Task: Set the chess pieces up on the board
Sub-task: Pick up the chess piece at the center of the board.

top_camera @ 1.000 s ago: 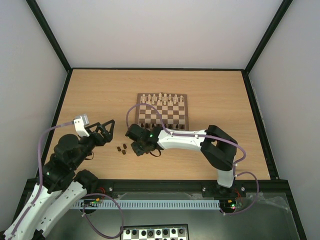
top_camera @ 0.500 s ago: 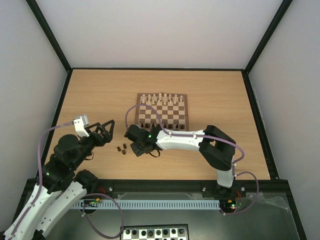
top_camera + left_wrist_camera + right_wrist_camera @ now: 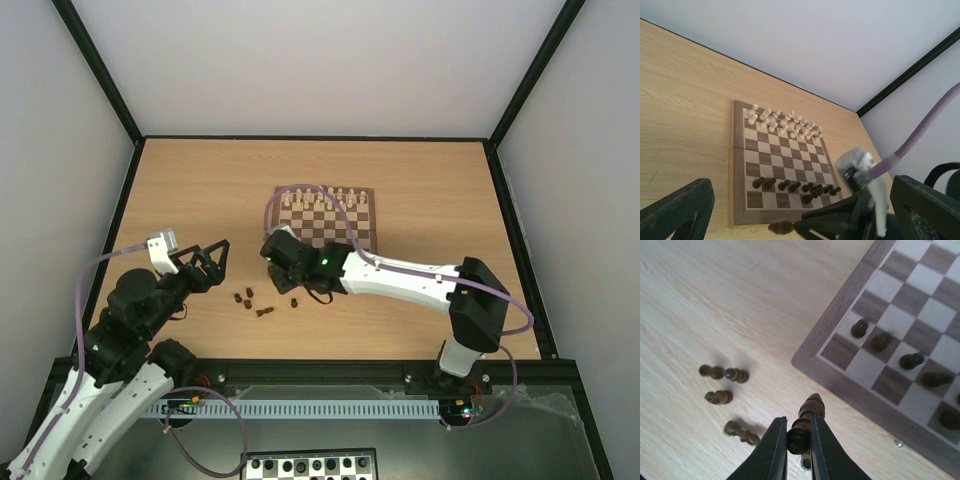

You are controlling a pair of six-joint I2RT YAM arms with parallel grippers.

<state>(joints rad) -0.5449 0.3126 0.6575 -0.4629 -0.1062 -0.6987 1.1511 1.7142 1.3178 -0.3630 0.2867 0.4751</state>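
Observation:
The wooden chessboard point(image 3: 326, 222) lies mid-table, with pale chessmen on its far rows and a row of dark chessmen point(image 3: 795, 186) near its front edge. My right gripper point(image 3: 796, 439) is shut on one dark chess piece point(image 3: 809, 416) and holds it above the table just off the board's near left corner point(image 3: 839, 365). Several dark pieces lie loose on the table point(image 3: 719, 397), left of the board point(image 3: 246, 300). One more sits under the jaws point(image 3: 805, 461). My left gripper point(image 3: 215, 264) is open and empty, left of the loose pieces.
Black frame rails point(image 3: 120, 215) border the table on the left, right and back. A black-and-white checkered board point(image 3: 310, 466) lies below the table's front edge. The right arm point(image 3: 400, 278) stretches across the near part of the table to the board's left corner.
My right gripper has risen from the loose pieces with a dark piece and moved toward the board's near left corner. Two pieces it covered now show. The left arm has not moved.

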